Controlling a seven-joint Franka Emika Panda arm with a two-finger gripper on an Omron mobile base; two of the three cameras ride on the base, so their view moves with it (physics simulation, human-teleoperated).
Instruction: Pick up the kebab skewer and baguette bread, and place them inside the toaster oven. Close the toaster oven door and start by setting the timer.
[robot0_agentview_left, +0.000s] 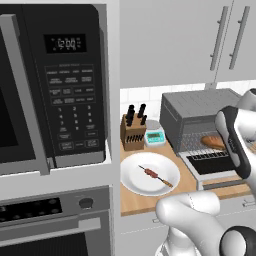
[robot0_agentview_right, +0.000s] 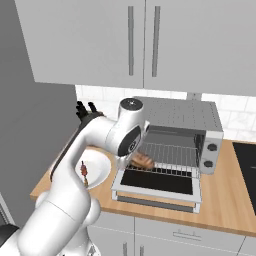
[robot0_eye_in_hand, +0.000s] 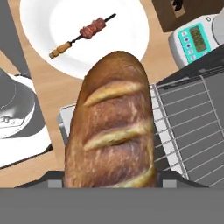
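I am midway through the first half of the job. My pincer (robot0_eye_in_hand: 111, 186) is clenched on the baguette (robot0_eye_in_hand: 111, 127), and I hold it at the mouth of the oven (robot0_agentview_right: 185, 120), over the front of the wire rack (robot0_agentview_right: 172, 155). The loaf is not yet let go, so I judge it as being delivered, not placed. In the hand view it runs straight out from between my fingers and hides them; the rack wires lie to its right and underneath, and the far end of the loaf points toward the plate (robot0_eye_in_hand: 127, 48).

The skewer (robot0_agentview_left: 156, 175) lies untouched on that white plate, on the counter left of the oven, meat chunks near one end. It is well apart from my pincer, beyond the tip of the loaf in the hand view.

The door (robot0_agentview_right: 157, 182) hangs fully dropped down, flat in front of the oven, below the loaf.

Left to do, as I see it: release the baguette on the rack, fetch the skewer and lay it inside, lift the door shut, then turn the timer knob on the panel at the oven's right (robot0_agentview_right: 212, 147).
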